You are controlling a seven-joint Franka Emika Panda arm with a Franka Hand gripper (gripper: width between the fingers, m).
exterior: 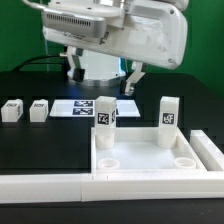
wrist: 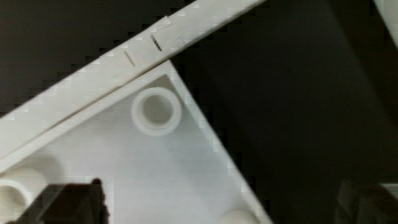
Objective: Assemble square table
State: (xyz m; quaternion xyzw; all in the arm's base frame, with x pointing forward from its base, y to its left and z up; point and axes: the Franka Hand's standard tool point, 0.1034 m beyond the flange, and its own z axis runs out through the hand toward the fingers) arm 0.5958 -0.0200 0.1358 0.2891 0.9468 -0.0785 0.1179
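The white square table top [exterior: 140, 148] lies rim-up against the white wall. Two round sockets [exterior: 107, 158] show at its near corners. Two white tagged legs stand upright at its far edge, one on the exterior view's left [exterior: 106, 113] and one on the right [exterior: 168, 112]. They stand in the tray, not behind it. Two more legs [exterior: 12, 110] [exterior: 38, 110] sit on the black table at the left. My gripper [exterior: 103, 72] hangs open and empty above the far side. In the wrist view my gripper [wrist: 222, 205] is over the top [wrist: 125, 160], near an empty socket [wrist: 157, 108].
A long white wall [exterior: 60, 185] runs along the front, with a side arm at the exterior view's right [exterior: 210, 150]; it also shows in the wrist view [wrist: 160, 45]. The marker board [exterior: 72, 107] lies flat behind the table top.
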